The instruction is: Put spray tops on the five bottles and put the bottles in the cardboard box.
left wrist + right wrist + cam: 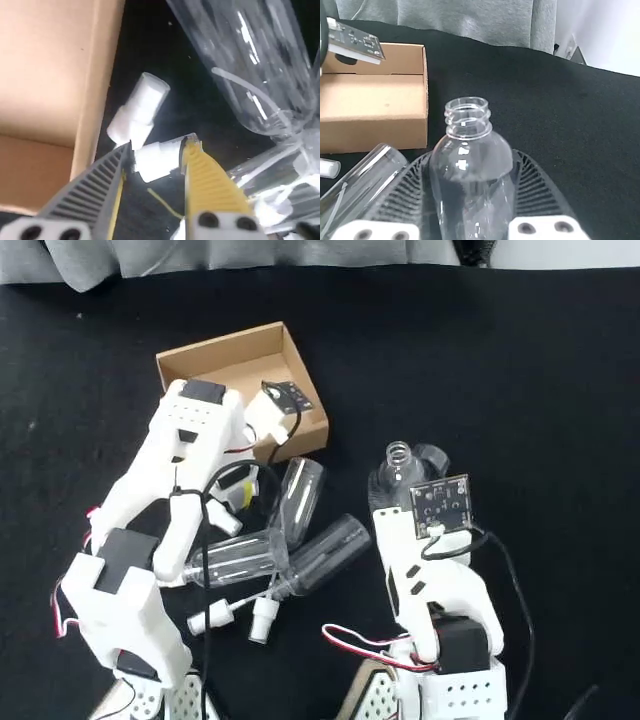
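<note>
My right gripper [471, 172] is shut on a clear bottle [468, 150] and holds it upright, its neck open and without a top; in the high view this bottle [397, 462] stands right of centre. My left gripper [157, 148] is down beside the cardboard box [50, 75], its jaws part open over a white spray top [159, 160] lying on the cloth. A second spray top [137, 114] lies just beyond it. Three clear bottles lie between the arms [300, 495], [240, 555], [328, 550], and two more spray tops [225, 616], [265, 618] rest near the front.
The cardboard box [225, 352] sits at the back left, partly covered by the left arm [180, 455]. Black cloth [540, 390] covers the table, with bare room to the right. A grey curtain [445, 17] hangs behind.
</note>
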Motion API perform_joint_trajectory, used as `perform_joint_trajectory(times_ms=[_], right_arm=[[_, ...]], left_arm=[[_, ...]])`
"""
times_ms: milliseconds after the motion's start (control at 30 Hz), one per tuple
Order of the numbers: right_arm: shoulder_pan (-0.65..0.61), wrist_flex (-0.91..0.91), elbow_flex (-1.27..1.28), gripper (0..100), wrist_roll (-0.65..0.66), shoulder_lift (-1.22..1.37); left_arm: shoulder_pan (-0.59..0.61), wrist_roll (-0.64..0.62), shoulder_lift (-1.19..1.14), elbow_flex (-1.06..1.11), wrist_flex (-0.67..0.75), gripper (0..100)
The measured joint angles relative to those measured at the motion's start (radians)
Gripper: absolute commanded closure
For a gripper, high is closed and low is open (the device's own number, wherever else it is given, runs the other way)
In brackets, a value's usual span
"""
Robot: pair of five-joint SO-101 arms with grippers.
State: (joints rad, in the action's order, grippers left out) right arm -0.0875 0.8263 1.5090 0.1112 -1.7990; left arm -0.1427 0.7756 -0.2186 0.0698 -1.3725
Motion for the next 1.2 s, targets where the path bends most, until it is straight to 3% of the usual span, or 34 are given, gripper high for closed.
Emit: perform_joint_trajectory(times_ms=[1033,1200], right_arm=[[0.000,0.000,0.000,93.4,0.000,0.000],[0.000,0.000,0.000,93.4,0.000,0.000]], left_arm=[[0.011,0.071,-0.161,-0.117,0.017,84],[0.011,0.071,-0.166,-0.115,0.049,76]])
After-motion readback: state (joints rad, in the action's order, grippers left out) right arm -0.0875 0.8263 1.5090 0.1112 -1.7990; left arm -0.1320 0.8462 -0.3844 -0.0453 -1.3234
